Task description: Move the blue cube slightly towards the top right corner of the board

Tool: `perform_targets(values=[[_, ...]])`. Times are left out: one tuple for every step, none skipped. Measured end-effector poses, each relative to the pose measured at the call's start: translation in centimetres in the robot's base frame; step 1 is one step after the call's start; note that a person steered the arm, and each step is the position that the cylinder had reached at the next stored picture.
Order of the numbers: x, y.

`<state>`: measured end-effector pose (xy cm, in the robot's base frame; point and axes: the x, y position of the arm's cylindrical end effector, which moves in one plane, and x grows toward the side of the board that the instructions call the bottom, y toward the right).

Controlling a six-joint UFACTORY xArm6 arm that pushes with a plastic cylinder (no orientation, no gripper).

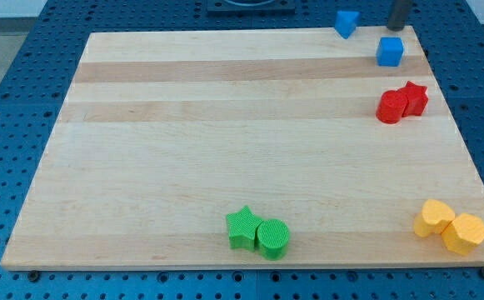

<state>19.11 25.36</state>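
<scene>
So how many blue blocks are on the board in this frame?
2. The blue cube sits near the view's top right corner, just below my tip. The other blue block lies to its left at the top edge. None appear hidden.

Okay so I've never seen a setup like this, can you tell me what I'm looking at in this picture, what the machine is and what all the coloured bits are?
This is one camera looking down at a slant on a wooden board resting on a blue perforated table. The machine is a robot arm with no hand, only a dark rod; my tip shows at the view's top right, just above the blue cube and apart from it. It pushes blocks by sliding; nothing is held. Left of the tip sits a second, tilted blue block. Below the cube are a red cylinder and red star, touching. At the bottom are a green star with a green cylinder, and two yellow blocks.
</scene>
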Motion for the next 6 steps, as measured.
perform_targets(values=[[0.0,-4.4],[1.2,-8.2],[6.1,-9.7],[7.4,-7.5],[4.3,-0.2],[1.4,-0.4]])
